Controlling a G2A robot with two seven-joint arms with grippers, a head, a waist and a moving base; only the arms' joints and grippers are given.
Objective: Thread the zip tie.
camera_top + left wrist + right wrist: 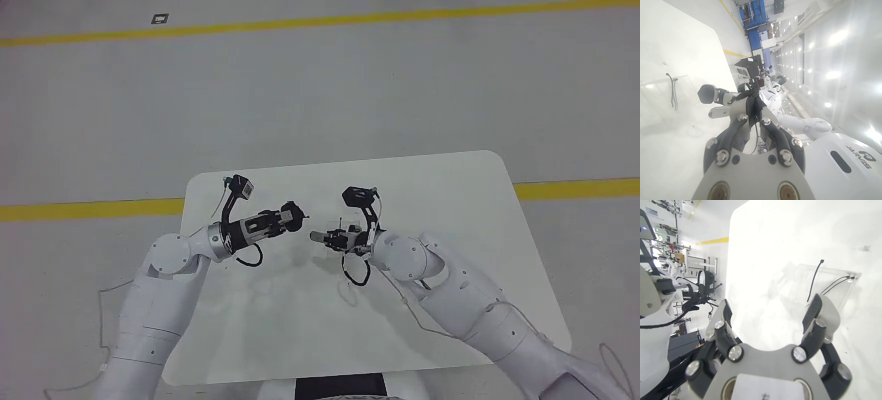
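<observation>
Where yellow lines (300, 22) cross floor (300, 100), white table (450, 200), tray (829, 269) w/ zip ties (814, 281)

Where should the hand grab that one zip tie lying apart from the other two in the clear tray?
Probably the strap just below its head, coming down from above with the right hand open across it. The lone zip tie is thin and straight, and its head end seems to poke past the clear tray rim, away from the other two.
</observation>
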